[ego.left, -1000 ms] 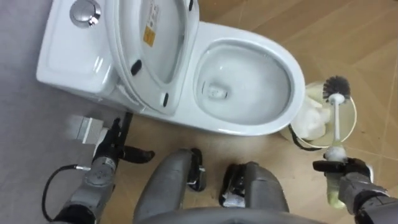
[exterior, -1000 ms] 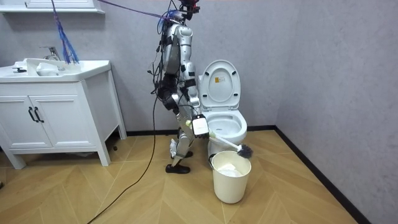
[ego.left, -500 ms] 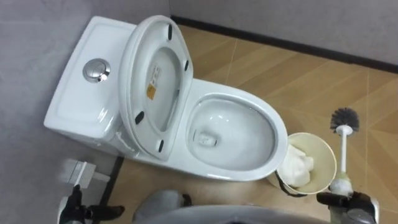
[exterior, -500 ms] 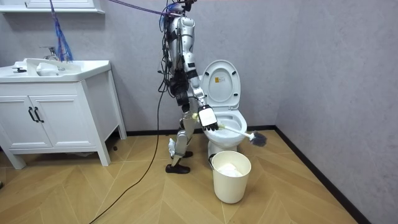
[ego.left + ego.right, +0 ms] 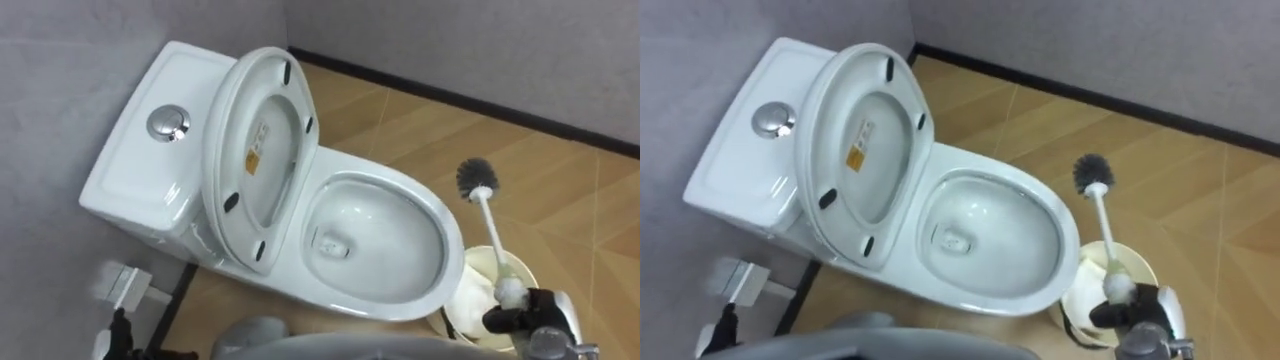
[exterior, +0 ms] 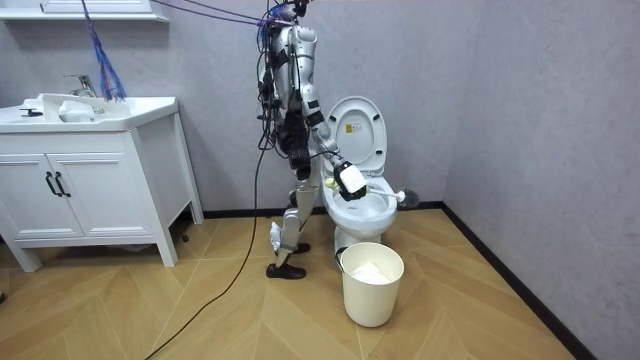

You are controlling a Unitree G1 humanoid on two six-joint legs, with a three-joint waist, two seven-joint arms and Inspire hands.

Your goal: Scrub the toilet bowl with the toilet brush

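Now the toilet brush (image 5: 492,235) is held in the right hand (image 5: 540,316), whose fingers (image 5: 505,320) are curled tightly round the lower end of the white handle. The handle is pointed up and away from the fingers, leaning a little to their left. The dark bristle head (image 5: 477,178) is carried well beyond them, over the wooden floor (image 5: 570,190) just outside the front rim of the toilet bowl (image 5: 385,235). The head is not touching the bowl. Just ahead of the fingers, under the handle, a white bin (image 5: 522,272) is seen with crumpled white material inside it. To the left of the fingers the bowl lies open, its seat and lid (image 5: 262,150) raised against the tank (image 5: 130,175), on which a round flush button (image 5: 168,122) is set.

Compared with half a second ago, the brush has been swung leftward. Its head was then held further right, over the floor past the bin, and it is now close to the bowl's rim. In the room view the right hand has been raised and brought nearer the toilet over the last second. A second ago the bristles were hanging low, just above the bin. The robot is seen standing beside the toilet, on the room view's left of it.

Of the left hand (image 5: 118,335) a dark part is seen at the lower left. Whether its fingers are open or curled cannot be told.
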